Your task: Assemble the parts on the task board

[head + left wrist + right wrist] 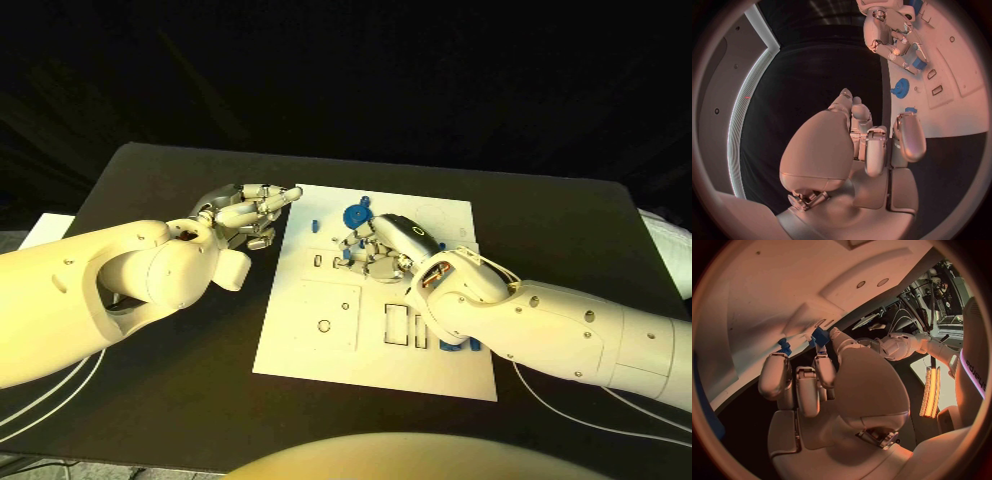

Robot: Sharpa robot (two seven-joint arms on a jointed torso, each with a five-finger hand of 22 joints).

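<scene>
Parts (353,217) look small, light, stiff plastic; pinch by edges. Right hand (378,243) pinches a blue piece (820,335) over the board (325,330); left hand (248,213) curled, holding nothing.

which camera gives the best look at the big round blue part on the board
The head view: the round blue part lies uncovered on the task board, seen from above. The left wrist view shows it small and slanted. I can't make it out in the right wrist view.

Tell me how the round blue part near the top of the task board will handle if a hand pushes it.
The round blue part looks flat and small, so it is probably light and would slide on the smooth white task board rather than tip. It seems rigid. On edge, it might roll.
</scene>
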